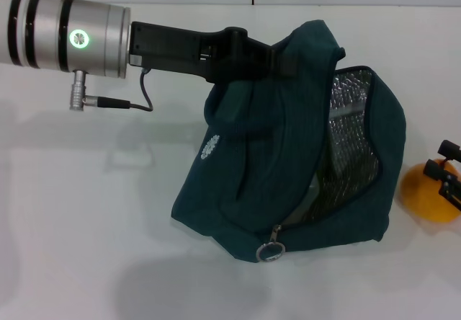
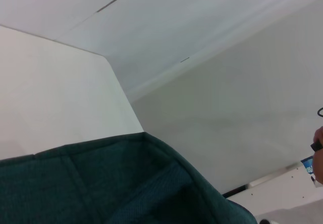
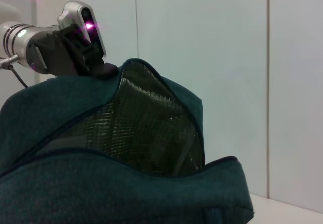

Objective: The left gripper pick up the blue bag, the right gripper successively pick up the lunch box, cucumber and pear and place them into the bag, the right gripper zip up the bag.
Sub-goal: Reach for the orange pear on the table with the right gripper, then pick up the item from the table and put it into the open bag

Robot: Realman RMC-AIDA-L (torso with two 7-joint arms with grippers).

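Silver and black-banded, the left arm reaches in from the robot's left, and its left pincer [image 1: 277, 59] is clenched on the top edge of the blue bag [image 1: 252, 176], holding that edge up while the bag's base rests on the white tabletop [image 1: 86, 212]. A small pale logo [image 1: 209, 148] sits on the bag's side, too small to read. The bag's mouth gapes toward the robot's right, showing a silver quilted lining [image 1: 353, 140]; a zipper pull ring [image 1: 271, 250] hangs at its lower corner. Something pale lies inside, too hidden to name. Just beyond the bag's right side, apart from it, the right pincer [image 1: 448, 169] is over the orange pear [image 1: 425, 194] at the picture's edge; its grip cannot be told.
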